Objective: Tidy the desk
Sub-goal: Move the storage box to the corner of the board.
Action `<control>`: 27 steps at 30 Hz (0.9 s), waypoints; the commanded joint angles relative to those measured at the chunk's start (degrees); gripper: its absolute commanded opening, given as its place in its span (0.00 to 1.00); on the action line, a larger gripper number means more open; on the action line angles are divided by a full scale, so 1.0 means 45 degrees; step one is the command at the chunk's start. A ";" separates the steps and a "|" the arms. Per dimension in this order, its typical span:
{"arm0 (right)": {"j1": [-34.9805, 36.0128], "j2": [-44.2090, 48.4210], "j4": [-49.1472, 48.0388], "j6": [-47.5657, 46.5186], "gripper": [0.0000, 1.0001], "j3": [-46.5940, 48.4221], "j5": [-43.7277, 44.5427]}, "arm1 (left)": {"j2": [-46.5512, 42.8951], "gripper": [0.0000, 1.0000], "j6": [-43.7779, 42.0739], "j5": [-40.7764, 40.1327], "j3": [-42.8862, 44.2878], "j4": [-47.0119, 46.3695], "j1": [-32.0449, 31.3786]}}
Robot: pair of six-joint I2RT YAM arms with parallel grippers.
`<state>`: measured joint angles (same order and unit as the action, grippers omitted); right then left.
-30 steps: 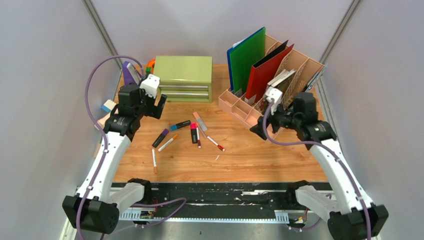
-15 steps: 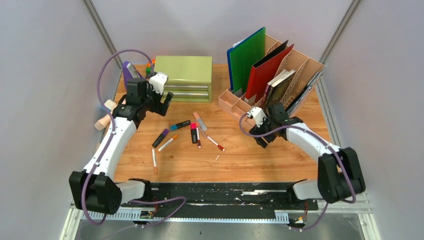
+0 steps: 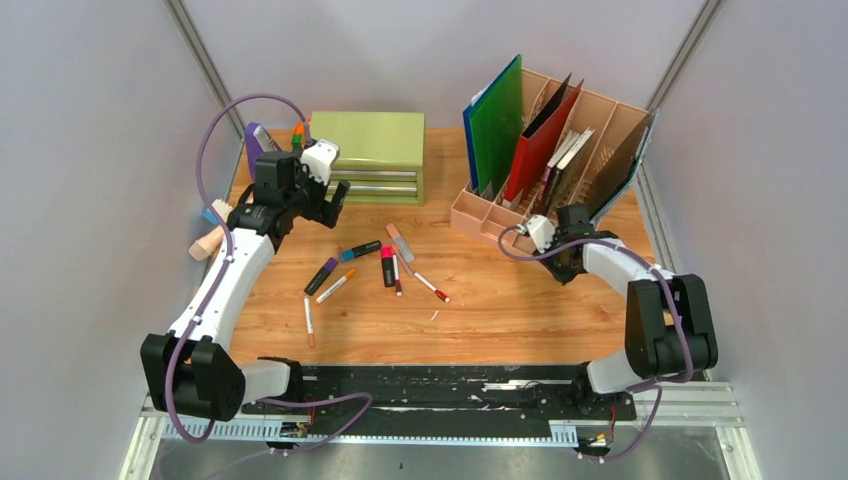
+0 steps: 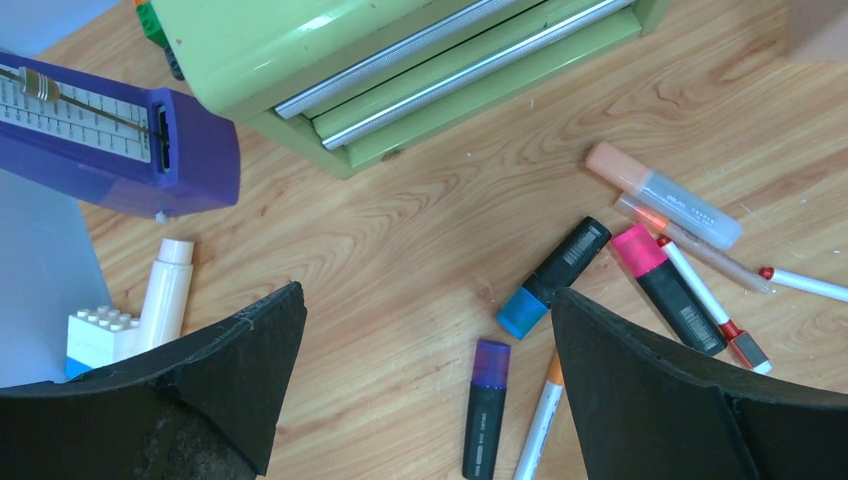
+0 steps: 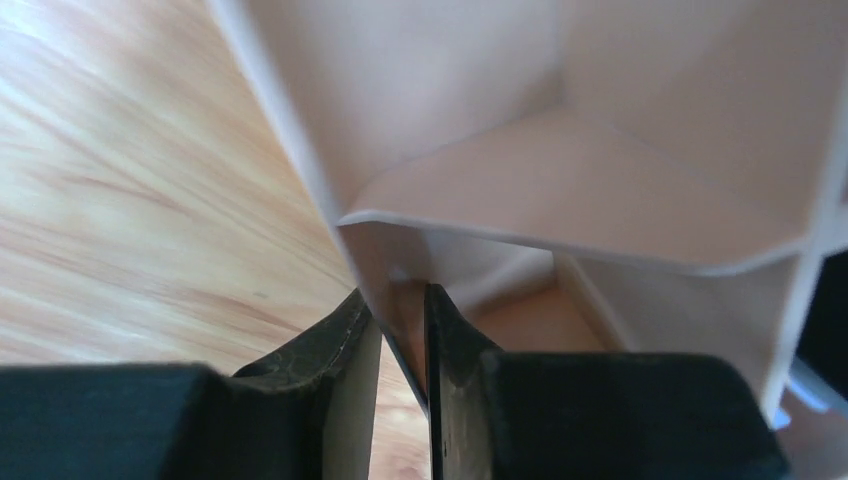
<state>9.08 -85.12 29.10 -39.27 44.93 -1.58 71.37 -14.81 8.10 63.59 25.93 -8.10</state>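
Item: orange-brown wood-grain worktop (image 3: 500, 310), filling frame centre, strewn with coloured marker pens (image 3: 385, 265). My right tool (image 5: 400, 310) is clenched on the peach slotted file rack (image 3: 478, 218), right of centre. I should slide it slowly, keeping the folders upright. My left tool (image 4: 425, 295) is released, upper left.

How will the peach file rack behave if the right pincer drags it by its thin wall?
The file rack probably slides across the desk rather than tipping, being broad-based. The thin wall pinched in the right pincer may flex. The tall green folder overtops it and could sway.

Four highlighters (image 3: 387, 266), one drawer chest (image 3: 367, 140)
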 commanded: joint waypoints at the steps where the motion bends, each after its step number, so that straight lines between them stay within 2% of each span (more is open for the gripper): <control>1: -0.1783 0.0467 -0.0361 -0.1398 0.19 0.0429 0.1059 | -0.0118 1.00 0.0155 0.0155 0.0204 -0.0258 0.0080; 3: -0.2782 0.0227 -0.0417 -0.1679 0.19 0.0708 0.0935 | -0.0114 1.00 0.0120 0.0120 0.0155 -0.0321 0.0081; 16: -0.5213 -0.2073 -0.1396 -0.3941 0.15 0.2896 0.2095 | -0.0060 1.00 -0.0110 -0.0211 0.0037 -0.0256 0.0081; 23: -0.6110 -0.1749 -0.2090 -0.6211 0.19 0.2689 0.2624 | 0.0094 1.00 -0.0141 -0.0187 0.0068 -0.0237 0.0081; 27: -0.6417 -0.1505 -0.2537 -0.7327 0.27 0.2637 0.2603 | 0.0098 1.00 -0.0180 -0.0224 0.0062 -0.0238 0.0081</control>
<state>-16.73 -94.85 28.36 -68.01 54.89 -0.03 71.81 -15.11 7.35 63.48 25.93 -8.10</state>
